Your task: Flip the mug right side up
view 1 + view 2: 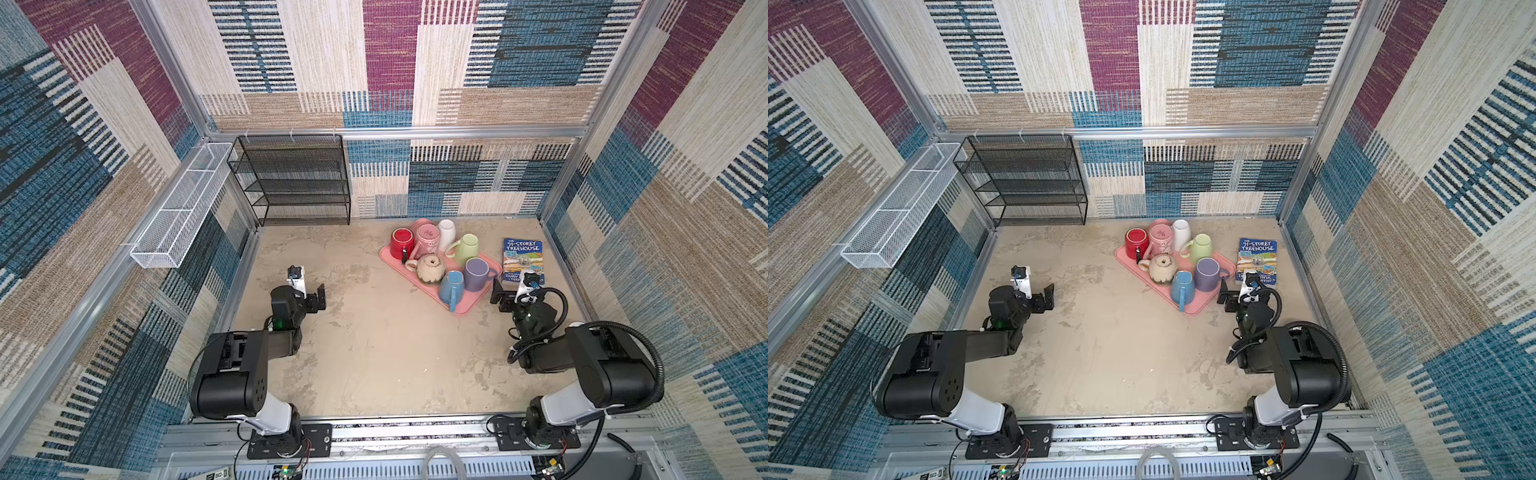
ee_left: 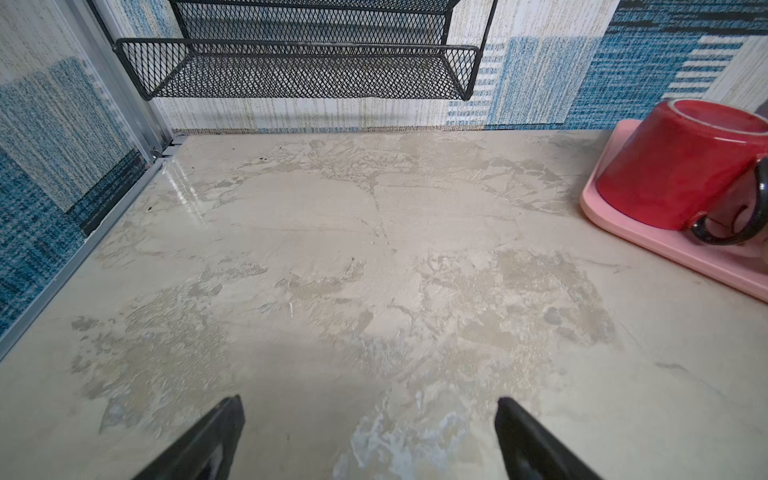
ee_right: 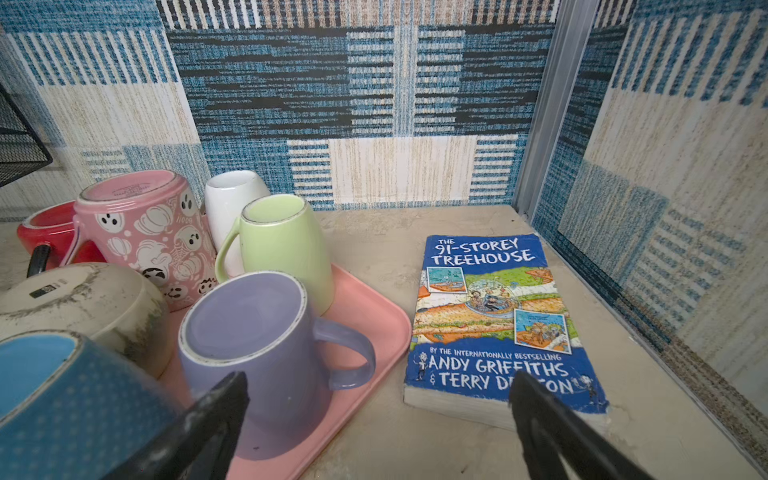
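Several mugs stand upside down on a pink tray [image 1: 465, 309] at the back right: red [image 1: 402, 241], pink patterned [image 1: 428, 239], white [image 1: 446, 232], green [image 1: 468, 245], purple [image 1: 477, 274], blue [image 1: 451, 286] and beige [image 1: 430, 268]. My right gripper [image 1: 498, 295] hovers open just off the tray's right edge. In the right wrist view it [image 3: 378, 382] faces the purple mug [image 3: 249, 345], whose handle points towards the book. My left gripper [image 1: 316, 297] is open over bare table at mid left. From the left wrist view [image 2: 370, 405] only the red mug [image 2: 673, 166] shows.
A blue paperback [image 1: 522, 259] lies flat between the tray and the right wall. A black mesh rack [image 1: 295, 178] hangs at the back left, with a white wire basket [image 1: 178, 212] on the left wall. Patterned walls enclose the table.
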`<state>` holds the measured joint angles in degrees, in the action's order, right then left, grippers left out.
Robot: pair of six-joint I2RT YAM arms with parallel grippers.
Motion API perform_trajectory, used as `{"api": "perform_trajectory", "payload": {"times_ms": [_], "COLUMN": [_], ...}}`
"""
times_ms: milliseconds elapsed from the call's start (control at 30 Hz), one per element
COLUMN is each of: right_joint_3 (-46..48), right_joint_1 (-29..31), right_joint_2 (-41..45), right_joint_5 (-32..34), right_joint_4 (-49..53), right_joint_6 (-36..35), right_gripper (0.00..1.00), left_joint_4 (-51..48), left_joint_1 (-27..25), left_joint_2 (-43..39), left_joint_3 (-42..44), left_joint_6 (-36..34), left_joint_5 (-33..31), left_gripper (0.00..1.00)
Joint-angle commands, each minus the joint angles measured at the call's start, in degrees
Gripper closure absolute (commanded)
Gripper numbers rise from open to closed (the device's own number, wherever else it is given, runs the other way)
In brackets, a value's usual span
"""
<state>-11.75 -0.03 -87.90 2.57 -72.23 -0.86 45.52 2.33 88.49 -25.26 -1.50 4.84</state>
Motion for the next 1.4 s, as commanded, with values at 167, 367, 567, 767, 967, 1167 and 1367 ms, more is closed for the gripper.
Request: {"api": "perform_trajectory", "payload": {"times_ms": [167,367,567,767,967,1167,1367], "right_joint_3": [-0.14,-0.12,-0.17,-0.28,-0.21,-0.47,-0.28], "right_joint_1": [0.03,0.03,0.03,0.03,0.03,0.03,0.03], "right_joint_2": [0.01,0.01,0.03,-0.01,-0.07,-0.08,0.05], "right_joint_5": [-0.13,-0.15,-0.23,-0.20,-0.20,-0.21,-0.26], "right_joint_4": [-1.52,-1.52,-1.44,-1.34,-1.25,-1.12,-1.29], "right_joint_6": [0.16,0.25,0.26,0.22,0.20,0.18,0.07], "right_gripper": [0.00,0.00,0.00,0.00,0.00,0.00,0.00], "left_joint_4": [0.10,0.07,-0.16,-0.17,-0.17,-0.42,-0.96], "left_joint_1": [-0.03,0.00,0.31,0.31,0.31,0.31,0.37], "left_joint_2": [0.02,-0.02,-0.03,-0.03,0.02,0.11,0.28], "left_joint_3": [0.03,0.03,-0.12,-0.15,-0.17,-0.28,-0.67], "left_joint_6": [-0.04,0.00,0.79,0.79,0.79,0.85,0.95], "left_joint_5": [0.34,0.34,-0.71,-0.78,-0.89,-0.80,-0.79], "left_gripper": [0.01,0.01,0.01,0.01,0.01,0.01,0.01]}}
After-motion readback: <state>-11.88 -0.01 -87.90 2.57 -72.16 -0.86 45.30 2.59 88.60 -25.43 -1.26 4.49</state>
